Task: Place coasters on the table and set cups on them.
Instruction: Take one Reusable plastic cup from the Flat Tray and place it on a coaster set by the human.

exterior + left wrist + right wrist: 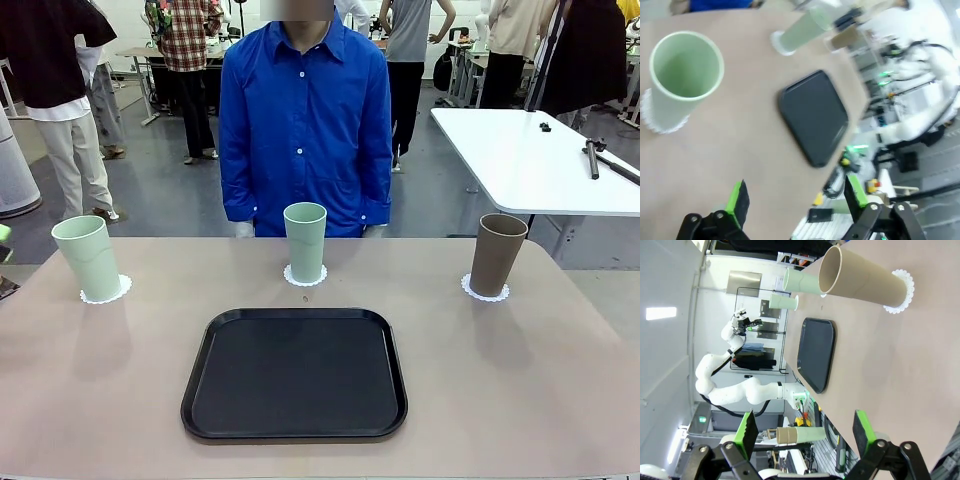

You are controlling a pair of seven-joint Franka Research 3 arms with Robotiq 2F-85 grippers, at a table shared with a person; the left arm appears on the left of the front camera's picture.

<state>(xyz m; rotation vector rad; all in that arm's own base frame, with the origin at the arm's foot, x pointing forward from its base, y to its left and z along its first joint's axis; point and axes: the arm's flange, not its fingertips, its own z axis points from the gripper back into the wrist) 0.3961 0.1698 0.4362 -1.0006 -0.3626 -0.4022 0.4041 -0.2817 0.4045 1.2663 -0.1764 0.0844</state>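
Observation:
Three cups stand upright on the tan table (pixel 560 380), each on a white lacy coaster. A mint cup (pixel 88 258) on its coaster (pixel 112 291) is at the left. Another mint cup (pixel 305 241) with a coaster (pixel 305 278) stands in the middle, before the person. The brown cup (pixel 497 254) and its coaster (pixel 485 292) are at the right. My left gripper (pixel 796 197) hangs open above the table, apart from the left mint cup (pixel 685 75). Equally open, my right gripper (pixel 805 430) is well short of the brown cup (pixel 865 277) and its coaster (pixel 903 290).
A black tray (pixel 295 373) with nothing on it lies at the near middle of the table. A person in a blue shirt (pixel 305 130) stands at the far edge, hands down. A white table (pixel 530 160) is behind at the right.

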